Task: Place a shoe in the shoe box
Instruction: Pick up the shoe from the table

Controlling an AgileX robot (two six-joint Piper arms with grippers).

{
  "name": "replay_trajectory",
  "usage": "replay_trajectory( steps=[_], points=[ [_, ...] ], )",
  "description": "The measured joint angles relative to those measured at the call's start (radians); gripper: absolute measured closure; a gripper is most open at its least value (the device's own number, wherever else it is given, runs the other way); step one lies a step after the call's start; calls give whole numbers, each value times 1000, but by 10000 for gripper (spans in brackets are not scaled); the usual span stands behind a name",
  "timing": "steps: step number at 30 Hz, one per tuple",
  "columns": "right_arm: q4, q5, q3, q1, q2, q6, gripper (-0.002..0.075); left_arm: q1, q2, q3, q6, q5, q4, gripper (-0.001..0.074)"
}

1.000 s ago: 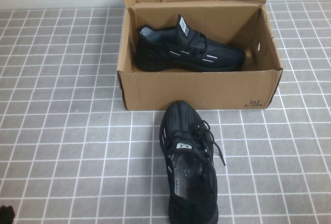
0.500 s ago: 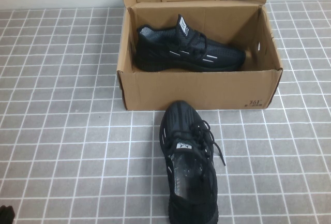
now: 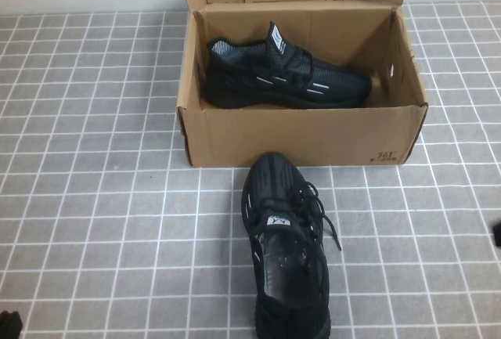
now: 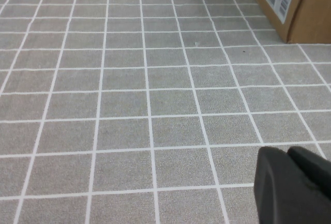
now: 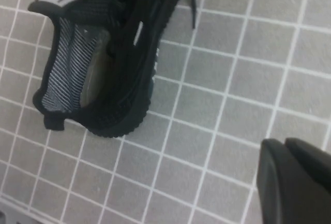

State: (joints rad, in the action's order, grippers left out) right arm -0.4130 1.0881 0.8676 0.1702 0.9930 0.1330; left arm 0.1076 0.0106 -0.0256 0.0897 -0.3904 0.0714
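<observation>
Two shoes show, one already standing upright inside the box (image 3: 301,131), toe toward the robot's right. The other shoe (image 3: 286,249) stands upright on the bench (image 3: 94,198), just in front of the box's front wall, toe pointing at the box and heel toward the robot. This is the one to be packed.

The right gripper (image 5: 297,182) has its fingers together and holds nothing. It hangs above the bench, off to the right of the shoe's heel; in the high view only a dark sliver of it shows at the right edge. The left gripper (image 4: 292,185) is likewise closed and empty, low at the near left corner, well apart from the shoe and with only a corner of the box in its own view.

The step in hand looks like the reach for the shoe — most likely by the right arm, which is nearer. To do it well, the gripper should open before coming down, then take the shoe across the collar or heel wall, where the knit gives a firm edge (the loose laces are best avoided). The shoe would then need lifting clear over the front wall and turning to lie in the free space beside its twin.

The shoe's heel is cut off at the high view's lower edge, and the box floor behind the front wall is hidden.
</observation>
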Motion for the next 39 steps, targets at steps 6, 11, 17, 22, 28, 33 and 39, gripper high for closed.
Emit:
replay_trajectory(
  steps=[6,11,17,22,28,33,39],
  points=[
    [84,1,196,216,244,26,742,0,0,0,0,0,0,735],
    [142,4,363,438,420,145,742,0,0,0,0,0,0,735],
    [143,49,520,557,563,371,693,0,0,0,0,0,0,735],
    [143,57,578,561,631,502,471,0,0,0,0,0,0,735],
    [145,37,585,564,677,781,221,0,0,0,0,0,0,735],
    [145,-29,585,571,707,878,197,0,0,0,0,0,0,735],
    [164,-79,586,571,771,890,195,0,0,0,0,0,0,735]
  ],
)
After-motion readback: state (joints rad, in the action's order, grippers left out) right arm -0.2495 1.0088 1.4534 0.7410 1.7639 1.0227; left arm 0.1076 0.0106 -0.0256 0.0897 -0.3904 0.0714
